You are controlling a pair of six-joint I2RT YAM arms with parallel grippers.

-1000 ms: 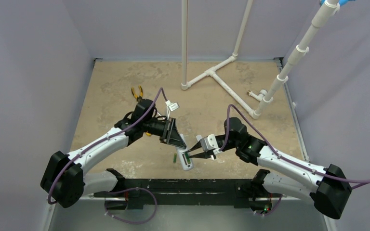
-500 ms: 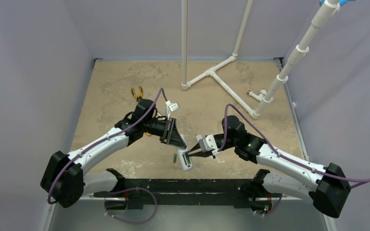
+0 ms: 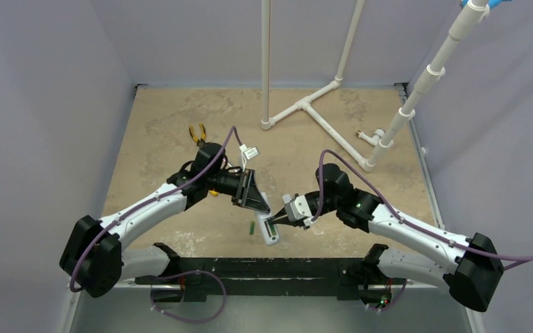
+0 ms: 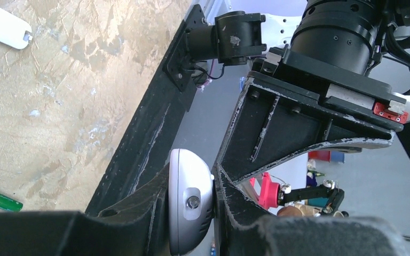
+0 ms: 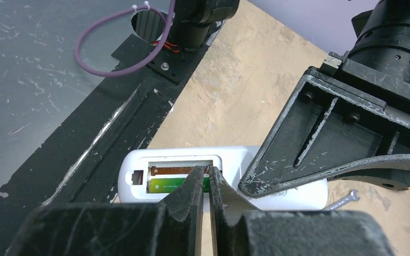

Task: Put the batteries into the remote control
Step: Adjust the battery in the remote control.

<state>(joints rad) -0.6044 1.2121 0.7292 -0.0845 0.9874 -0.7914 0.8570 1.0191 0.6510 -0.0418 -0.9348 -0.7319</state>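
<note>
Remote control (image 5: 232, 160) lies with its battery bay (image 5: 176, 172) facing up and uncovered. The left pincer (image 4: 192, 205) has its fingers clamped on one end of it. One green battery (image 5: 168, 185) sits in the bay, directly under the tips of the right pincer (image 5: 206, 178). Those tips are pressed almost together and grip nothing; they seem to be pushing the battery home. The second battery (image 3: 251, 227) lies on the table (image 3: 180, 125) just beside the left pincer and is not yet loaded, so roughly half the job remains.

left hand (image 3: 257, 204) crowding remote control (image 3: 271, 236), white pipes (image 3: 305, 105) well behind
</note>
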